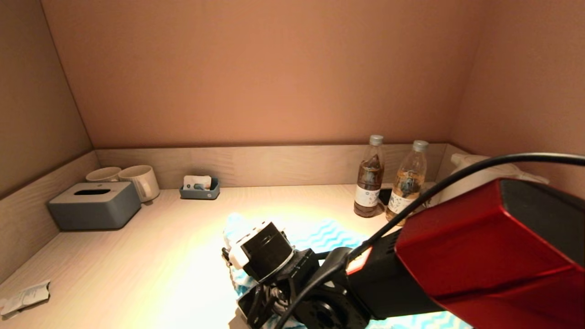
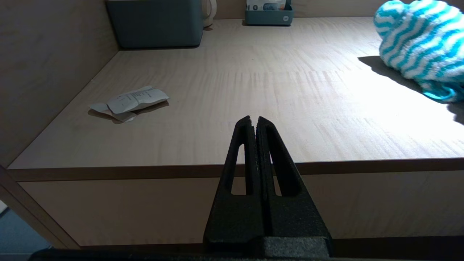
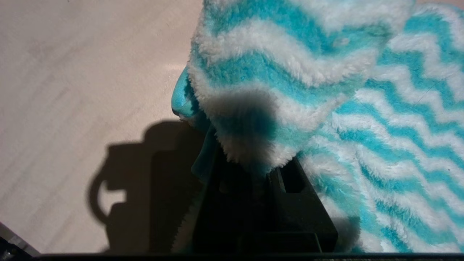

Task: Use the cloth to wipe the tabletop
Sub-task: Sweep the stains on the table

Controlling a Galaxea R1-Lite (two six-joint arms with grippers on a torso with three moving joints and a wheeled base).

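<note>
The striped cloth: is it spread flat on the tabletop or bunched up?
Bunched at one end: the cloth is gathered into a folded hump where the right tool grips it, while the rest trails flat on the tabletop.

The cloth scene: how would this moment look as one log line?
step: wiping | right gripper: shut on cloth, on tabletop | left gripper: shut, parked off table edge

The right tool (image 3: 253, 170) sits low over the near middle of the pale wooden table (image 1: 151, 256), closed on the turquoise-and-white zigzag fleece cloth (image 1: 320, 235), which spreads beyond it and to its right. Further right and behind stand two clear plastic bottles (image 1: 369, 178), side by side. Far behind to its left sit a grey tissue box (image 1: 93, 205), two white mugs (image 1: 139, 180) and a small grey tray (image 1: 199, 188). A crumpled paper slip (image 1: 25, 296) lies far left.
</note>
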